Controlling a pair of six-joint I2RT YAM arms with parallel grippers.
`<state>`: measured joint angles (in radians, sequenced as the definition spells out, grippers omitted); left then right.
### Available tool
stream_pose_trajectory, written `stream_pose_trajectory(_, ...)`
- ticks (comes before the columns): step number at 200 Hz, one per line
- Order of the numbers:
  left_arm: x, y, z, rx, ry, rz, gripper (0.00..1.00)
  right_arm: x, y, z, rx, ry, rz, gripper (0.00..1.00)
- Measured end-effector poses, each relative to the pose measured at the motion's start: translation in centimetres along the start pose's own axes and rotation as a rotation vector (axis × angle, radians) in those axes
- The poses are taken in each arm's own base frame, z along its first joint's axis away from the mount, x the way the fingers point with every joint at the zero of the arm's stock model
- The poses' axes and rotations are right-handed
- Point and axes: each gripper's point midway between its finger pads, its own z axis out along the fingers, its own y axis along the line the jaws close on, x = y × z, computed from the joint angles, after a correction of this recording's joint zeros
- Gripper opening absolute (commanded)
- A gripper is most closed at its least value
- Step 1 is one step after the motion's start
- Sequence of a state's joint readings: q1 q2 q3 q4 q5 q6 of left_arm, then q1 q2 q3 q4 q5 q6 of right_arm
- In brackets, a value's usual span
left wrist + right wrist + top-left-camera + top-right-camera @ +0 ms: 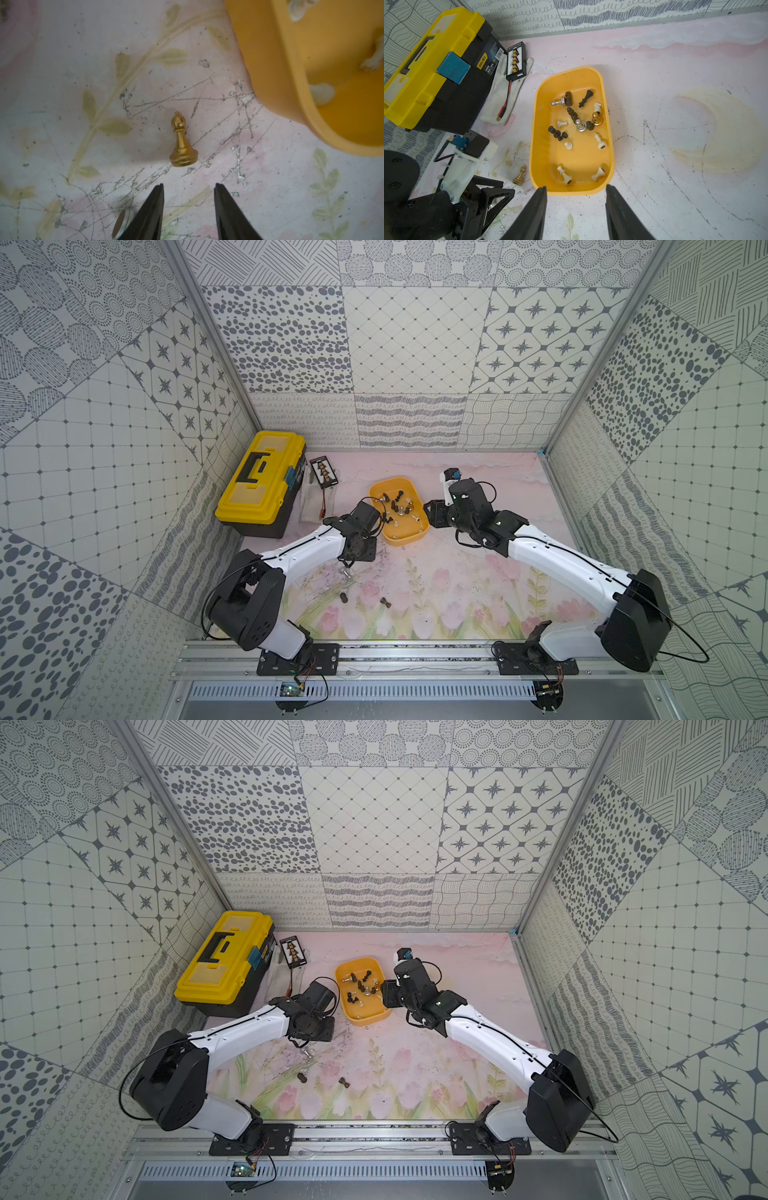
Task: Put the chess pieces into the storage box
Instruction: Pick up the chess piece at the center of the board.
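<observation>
The storage box [390,482], an orange-yellow tray, lies mid-table in both top views and holds several chess pieces [581,125], dark, cream, silver and gold. A gold bishop [182,143] lies on the mat just outside the box [270,62], a short way ahead of my left gripper [188,184], which is open and empty. A silver piece [121,224] lies against the outside of one left finger. Two dark pieces [343,598] [385,602] lie on the mat nearer the front. My right gripper [576,186] is open and empty, over the mat at the box's [581,158] near end.
A yellow-and-black toolbox [259,481] stands at the back left. Beside it a black connector board [323,472] rests on a white cloth [313,506]. Patterned walls enclose the mat on three sides.
</observation>
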<state>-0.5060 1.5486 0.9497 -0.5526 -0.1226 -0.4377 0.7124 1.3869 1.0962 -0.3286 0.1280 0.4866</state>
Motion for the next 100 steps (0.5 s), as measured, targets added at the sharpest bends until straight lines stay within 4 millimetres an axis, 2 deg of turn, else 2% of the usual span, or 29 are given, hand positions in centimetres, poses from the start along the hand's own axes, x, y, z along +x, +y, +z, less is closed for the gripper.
stream_pose_trajectory(53,-1.4,-0.4,2.3,-0.014,0.026,0.033,0.46,0.0,0.0,0.0,0.002,-0.001,0.000,0.51)
stream_pose_trajectory(100,-1.5,-0.1,3.9,-0.046,0.045,0.051,0.43,-0.1,-0.1,0.0,0.007,-0.005,0.000,0.52)
